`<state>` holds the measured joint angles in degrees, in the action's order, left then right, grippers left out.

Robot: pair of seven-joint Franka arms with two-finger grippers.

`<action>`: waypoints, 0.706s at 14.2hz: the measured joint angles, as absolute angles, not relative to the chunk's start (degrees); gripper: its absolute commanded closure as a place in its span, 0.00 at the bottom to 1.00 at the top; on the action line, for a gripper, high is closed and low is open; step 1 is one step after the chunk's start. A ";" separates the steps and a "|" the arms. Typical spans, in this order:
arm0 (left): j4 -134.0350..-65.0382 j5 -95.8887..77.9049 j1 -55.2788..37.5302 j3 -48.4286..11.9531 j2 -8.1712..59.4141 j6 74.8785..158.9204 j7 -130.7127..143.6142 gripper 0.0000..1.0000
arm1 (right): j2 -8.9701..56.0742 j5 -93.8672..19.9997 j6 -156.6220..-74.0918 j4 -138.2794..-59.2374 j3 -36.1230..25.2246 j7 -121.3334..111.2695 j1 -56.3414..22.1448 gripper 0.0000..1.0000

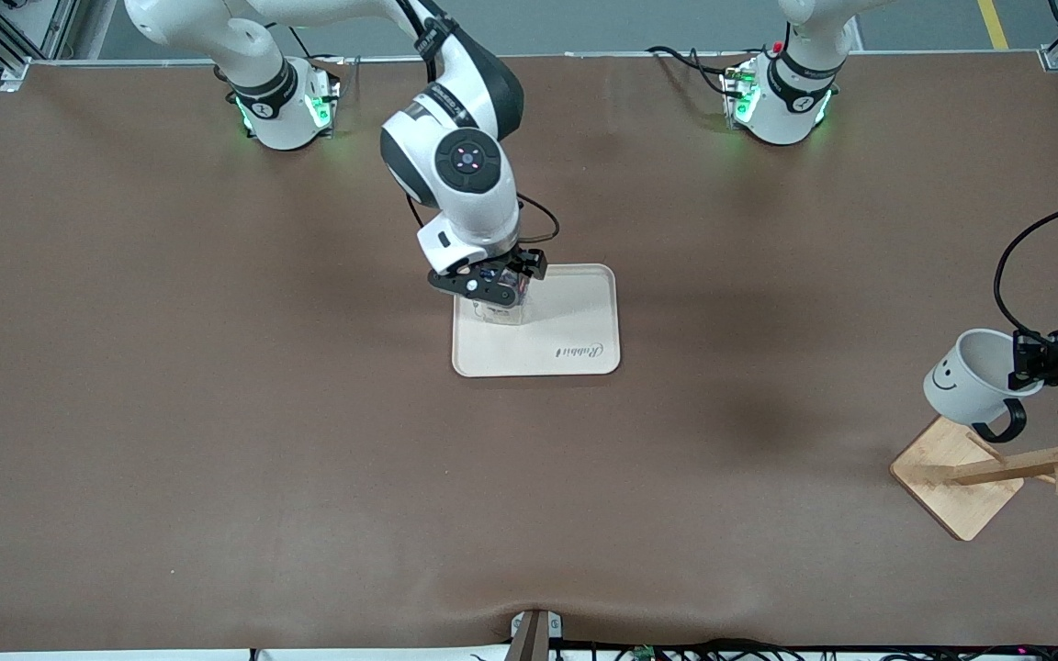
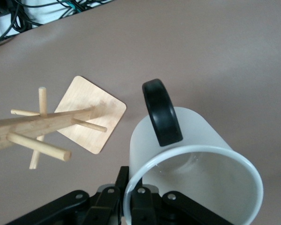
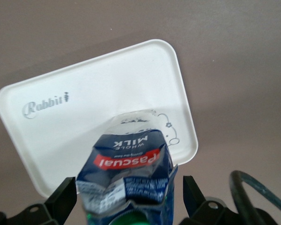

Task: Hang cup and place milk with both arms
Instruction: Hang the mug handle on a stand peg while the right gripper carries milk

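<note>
Cup [image 1: 965,378], glossy white with black loop handle and drawn smiley, held tilted in the air over the bamboo rack [image 1: 997,468] at the left arm's end of the desk [image 1: 217,413]; rim pinched by the left end effector [image 1: 1025,365], fingers pressed together on the wall. Handle pointed down toward the slim round pegs [image 2: 37,145] but not yet threaded on any.

Milk [image 3: 129,176], a dark-blue carton with creased, crumpled top and red label, stood on the smooth cream tray [image 1: 584,312] at mid-desk, in the tray's corner toward the right arm. Right end effector [image 1: 490,278] straddling it, fingers [image 3: 61,199] spread wide with gaps showing on either side.

Likely risks: handle catching a peg tip and tipping the light rack on its flat base, or glazed rim slipping from so narrow a pinch; a careless lift by the right arm brushing the soft carton and toppling it.
</note>
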<state>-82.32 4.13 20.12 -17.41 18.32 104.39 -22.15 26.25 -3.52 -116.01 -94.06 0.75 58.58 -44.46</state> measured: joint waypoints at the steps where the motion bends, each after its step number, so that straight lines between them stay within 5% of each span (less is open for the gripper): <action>1: -82.03 4.13 20.11 -17.48 18.19 103.65 -22.21 1.00 | 26.65 -2.28 -116.15 -94.25 0.74 59.79 -44.82 0.43; 2: -81.86 4.13 20.14 -17.45 18.12 102.89 -22.52 1.00 | 26.85 -1.75 -116.14 -94.28 0.74 61.32 -45.03 0.87; 3: -81.79 4.15 20.31 -17.38 18.12 102.22 -23.28 1.00 | 26.90 -1.61 -116.09 -94.28 0.73 62.86 -45.22 1.00; 7: -81.79 4.19 23.56 -17.07 18.20 101.61 -33.54 1.00 | 26.75 -1.41 -115.06 -93.50 0.52 67.44 -46.11 1.00; 10: -81.81 4.19 25.34 -16.99 18.63 101.56 -36.73 1.00 | 26.46 -1.32 -106.80 -88.52 -0.64 67.57 -44.52 1.00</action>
